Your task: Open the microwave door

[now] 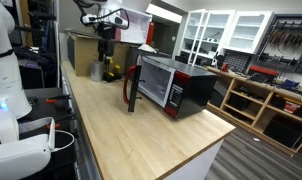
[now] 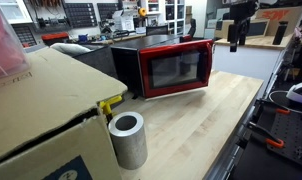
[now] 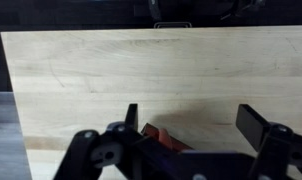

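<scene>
Above the far left of the table (image 1: 141,140), the claw (image 3: 191,114) hangs spread wide and empty. To its right, the microwave door (image 1: 131,86) juts out from the microwave (image 1: 183,86) at mid-table. Opening looks done. Next, keep clear of the door, or nudge it wider.

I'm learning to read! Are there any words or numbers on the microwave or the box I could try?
No text here can be read.
Microwave: no readable brand on its red front.
Control panel: any button markings are too small and blurred.
Cardboard box: a dark patch at its lower edge, too blurred to read.
</scene>
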Controlling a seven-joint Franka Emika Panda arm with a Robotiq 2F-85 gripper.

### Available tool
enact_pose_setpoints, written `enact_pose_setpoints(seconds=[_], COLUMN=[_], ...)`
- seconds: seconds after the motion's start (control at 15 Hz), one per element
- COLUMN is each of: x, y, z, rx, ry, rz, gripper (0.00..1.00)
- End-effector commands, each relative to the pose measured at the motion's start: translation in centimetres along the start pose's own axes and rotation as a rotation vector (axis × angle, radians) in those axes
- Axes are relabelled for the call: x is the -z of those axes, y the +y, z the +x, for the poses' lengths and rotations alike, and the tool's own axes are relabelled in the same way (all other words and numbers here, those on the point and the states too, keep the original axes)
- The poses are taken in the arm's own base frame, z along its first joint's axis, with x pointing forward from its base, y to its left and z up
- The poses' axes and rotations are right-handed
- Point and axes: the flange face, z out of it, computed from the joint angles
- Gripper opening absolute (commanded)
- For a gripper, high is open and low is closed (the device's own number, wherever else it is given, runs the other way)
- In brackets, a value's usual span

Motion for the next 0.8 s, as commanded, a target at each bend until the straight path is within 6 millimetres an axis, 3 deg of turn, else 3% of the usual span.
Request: enact_pose_setpoints(seconds=[0.0,0.13,0.33,0.73], x=[5.8,7.9,9.1,7.6], y=[1.7,2.8,4.6,7.7], z=[-1.2,0.0,3.0,11.2], rx=[0.039,0.012,-0.063,-0.224], ry=[0.092,0.150,0.204,0.260], rz=[-0.020,-0.025,-0.024,-0.023], gripper=[1.00,1.00,1.00,1.00])
